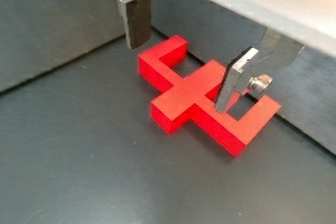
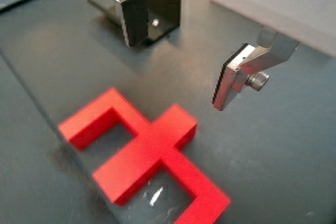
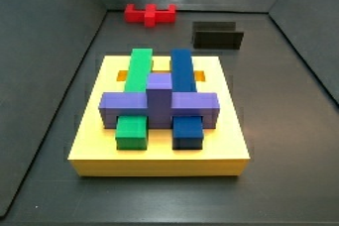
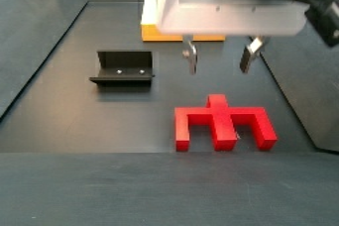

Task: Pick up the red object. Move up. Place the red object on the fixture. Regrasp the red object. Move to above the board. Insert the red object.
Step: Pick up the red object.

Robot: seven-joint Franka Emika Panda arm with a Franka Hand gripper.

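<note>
The red object (image 4: 224,126) lies flat on the dark floor directly below the hand (image 4: 217,56), not yet held and not touched by either finger. Its long axis is the bar, which in a side view runs across the picture along the far side of the piece, while the two legs point away from that bar, down toward the camera, and the centre stub crosses it, its short end toward the hand and the board behind it. In a wrist view the red object (image 1: 203,92) sits between the two silver fingers, one finger near the end of one leg and the other finger close beside the opposite leg; whether the fingers line up across the stub or across the bar cannot be told exactly. The hand (image 1: 191,59) is wide open with nothing between its pads, and the gap looks broader than the part it must close on, so a straight descent seems the move that matters. The fixture (image 4: 123,69) stands on the floor off to one side of the hand, well apart from the red object, its hollow side facing the camera in that side view. The board (image 3: 161,111) with its green, blue and purple blocks lies farther off, well apart from the hand.
</note>
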